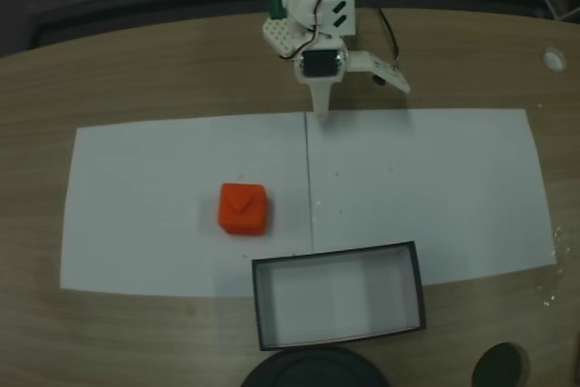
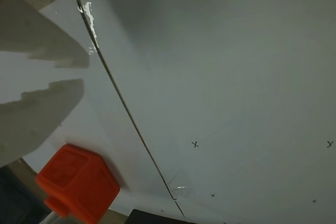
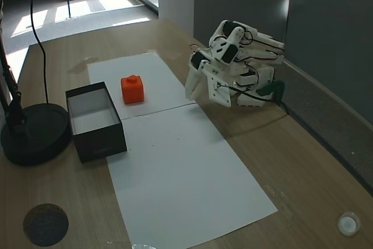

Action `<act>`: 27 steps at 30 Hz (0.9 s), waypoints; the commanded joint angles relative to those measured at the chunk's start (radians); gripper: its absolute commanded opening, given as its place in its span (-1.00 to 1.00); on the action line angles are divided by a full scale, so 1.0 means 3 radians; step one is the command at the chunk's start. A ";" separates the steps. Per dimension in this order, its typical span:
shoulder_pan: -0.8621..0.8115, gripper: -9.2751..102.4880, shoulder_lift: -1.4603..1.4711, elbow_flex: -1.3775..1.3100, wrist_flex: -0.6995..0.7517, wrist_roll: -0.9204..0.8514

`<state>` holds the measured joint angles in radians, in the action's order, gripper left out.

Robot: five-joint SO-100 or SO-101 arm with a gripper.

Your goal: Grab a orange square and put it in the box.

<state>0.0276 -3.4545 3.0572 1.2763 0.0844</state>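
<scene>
Nearest the lens in a fixed view you have the black round lamp base (image 1: 313, 367) at the bottom edge, touching or just beside the near wall of the box (image 1: 419, 283). Under everything runs the wooden table (image 1: 136, 70), and on it two white paper sheets (image 1: 435, 188) butt along a seam. You will see the folded white arm (image 3: 236, 56) at the far edge of the sheets, with its gripper (image 1: 337, 101) tilted down over the seam end; its jaws stand apart and grip nothing. The box sits open and partly on the paper. You find the orange square (image 1: 244, 208) resting on the paper, well apart from the gripper and near the box's corner. In the wrist view, the orange square (image 2: 79, 183) lies beyond the fingertips (image 2: 58, 95), untouched. Small pen marks reading "x" and "y" (image 2: 329, 144) show on the sheet.
</scene>
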 commanded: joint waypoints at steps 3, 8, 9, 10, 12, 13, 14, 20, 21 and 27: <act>0.0015 -0.84 -0.0066 -0.0189 0.0046 0.0010; 0.0015 -0.84 -0.0066 -0.0189 0.0046 0.0010; 0.0015 -0.84 -0.0066 -0.0189 0.0046 0.0010; 0.0015 -0.84 -0.0066 -0.0189 0.0046 0.0010; 0.0020 -0.84 -0.0066 -0.0189 0.0046 0.0010; 0.0020 -0.84 -0.0066 -0.0189 0.0046 0.0010; 0.0020 -0.84 -0.0066 -0.0189 0.0046 0.0010; 0.0015 -0.84 -0.0066 -0.0189 0.0046 0.0010; 0.0020 -0.84 -0.0066 -0.0189 0.0046 0.0010; 0.0036 -0.84 -0.0066 -0.0174 -0.0020 0.0005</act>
<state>0.0276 -3.4545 3.0572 1.2763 0.0844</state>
